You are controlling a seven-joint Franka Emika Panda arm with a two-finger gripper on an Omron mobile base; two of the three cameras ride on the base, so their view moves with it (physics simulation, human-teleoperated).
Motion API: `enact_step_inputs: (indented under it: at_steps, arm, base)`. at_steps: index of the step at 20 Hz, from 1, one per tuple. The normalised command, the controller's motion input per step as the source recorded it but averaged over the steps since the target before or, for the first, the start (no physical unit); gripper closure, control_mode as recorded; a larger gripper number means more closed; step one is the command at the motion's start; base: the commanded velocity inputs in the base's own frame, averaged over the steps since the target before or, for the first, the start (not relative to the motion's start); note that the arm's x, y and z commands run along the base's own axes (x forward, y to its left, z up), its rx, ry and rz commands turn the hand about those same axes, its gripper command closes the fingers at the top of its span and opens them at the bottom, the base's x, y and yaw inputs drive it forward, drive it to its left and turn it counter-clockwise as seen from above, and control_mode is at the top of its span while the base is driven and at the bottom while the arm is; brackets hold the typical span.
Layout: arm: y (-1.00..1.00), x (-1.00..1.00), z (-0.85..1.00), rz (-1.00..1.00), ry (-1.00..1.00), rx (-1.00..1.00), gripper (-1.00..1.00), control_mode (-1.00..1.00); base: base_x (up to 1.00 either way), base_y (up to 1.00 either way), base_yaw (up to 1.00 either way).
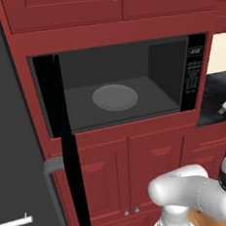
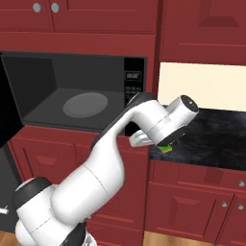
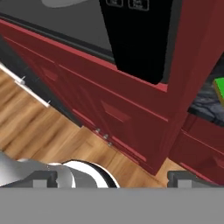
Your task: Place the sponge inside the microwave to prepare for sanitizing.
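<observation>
The microwave [image 1: 126,82] sits built into the red cabinets [image 1: 139,166] with its black door [image 1: 63,139] swung wide open toward 9 o'clock in the left base view, the grey handle [image 1: 53,189] showing low on the door's edge. Inside the grey cavity the round turntable [image 1: 115,97] lies bare, and the black keypad strip [image 1: 195,70] stands at the cavity's 3 o'clock side. In the right base view the same turntable [image 2: 85,104] shows at about 9 o'clock from the arm's wrist, with the keypad [image 2: 133,89] just above the arm's elbow. The sponge [image 2: 166,149] lies on the dark table [image 2: 211,134] to the right of the microwave, close to the table's front left corner; only a small green and yellow sliver of it peeks out beneath the white wrist (the hand covers the rest). In the hand view the sponge [image 3: 219,91] appears as a bright green patch cut off at the 3 o'clock edge, resting on the dark table [image 3: 205,107]. The end effector [image 3: 112,177] is released, its two dark fingertips [image 3: 43,178] standing far apart at 6 o'clock of the hand view with nothing between them, and it looks toward the lower cabinet doors [image 3: 109,113] and the wooden floor [image 3: 48,131], apart from the sponge.
</observation>
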Motion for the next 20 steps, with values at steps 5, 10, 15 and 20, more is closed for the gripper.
enact_step_inputs:
  at_steps: [5,10,15,20]
  arm:
    - [-0.34,0.38,-0.19,0.0,0.1,0.0,-1.0,-1.0]
    - [-0.26,0.3,-0.2,0.0,-0.01,0.0,-1.0,-1.0]
    - [-0.15,0.32,-0.28,0.0,-0.08,-0.01,-1.0,-1.0]
    - [-0.09,0.4,-0.24,0.0,-0.01,0.0,-1.0,-1.0]
  base:
    - [0.0,0.0,0.0]
    - [0.0,0.0,0.0]
    - [0.0,0.0,0.0]
    - [0.0,0.0,0.0]
